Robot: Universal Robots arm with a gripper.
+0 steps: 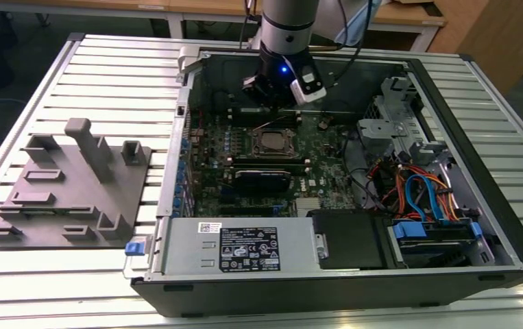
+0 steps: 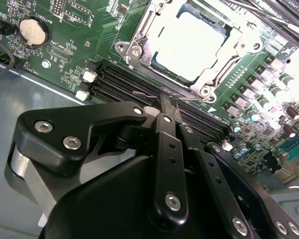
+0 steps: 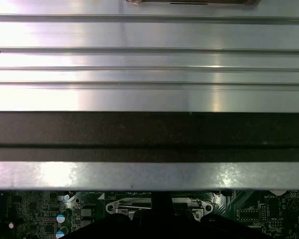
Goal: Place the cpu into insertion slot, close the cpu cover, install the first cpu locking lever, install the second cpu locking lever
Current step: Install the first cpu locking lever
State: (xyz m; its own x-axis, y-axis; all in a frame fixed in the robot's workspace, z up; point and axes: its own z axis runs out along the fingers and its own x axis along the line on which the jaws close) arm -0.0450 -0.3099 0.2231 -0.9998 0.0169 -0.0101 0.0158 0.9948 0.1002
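- The black gripper (image 2: 165,102) hovers inside the open computer case (image 1: 480,226) on the slatted metal bench (image 1: 78,62), just beside the square silver-rimmed insertion slot (image 2: 139,37).
- The dull silver-grey square cpu (image 2: 189,42) sits in that slot, with the thin silvery cpu cover (image 2: 224,45) apparently lying over it.
- The jaws look pressed together with nothing between them, tips near a thin wire lever, though contact is hard to judge.
- Risk: a slipped tip could scrape the long black memory slots (image 2: 139,87) alongside.
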